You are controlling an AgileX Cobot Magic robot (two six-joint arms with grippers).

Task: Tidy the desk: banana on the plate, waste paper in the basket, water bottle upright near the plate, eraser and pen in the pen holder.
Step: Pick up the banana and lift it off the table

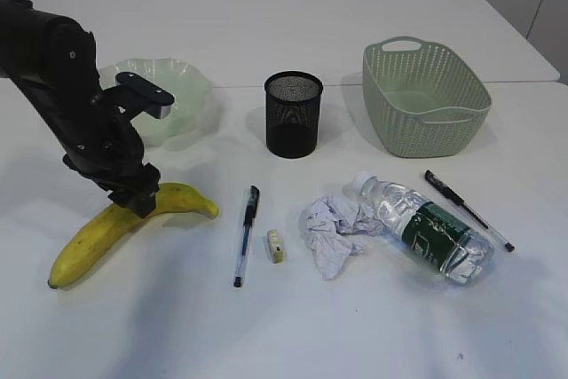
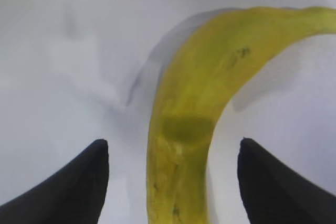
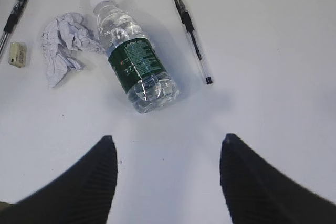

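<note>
A: The wide white counter [image 1: 373,24] is bare at the back. The long curved yellow banana [image 1: 98,232] lies front left, soft and easily bruised; the left pincer [image 2: 173,182] straddles its middle, released.

B: Right pincer [image 3: 168,177]?

A: Released, held high in front of the clear plastic bottle [image 3: 134,56]; its dark green label is unreadable.
</note>
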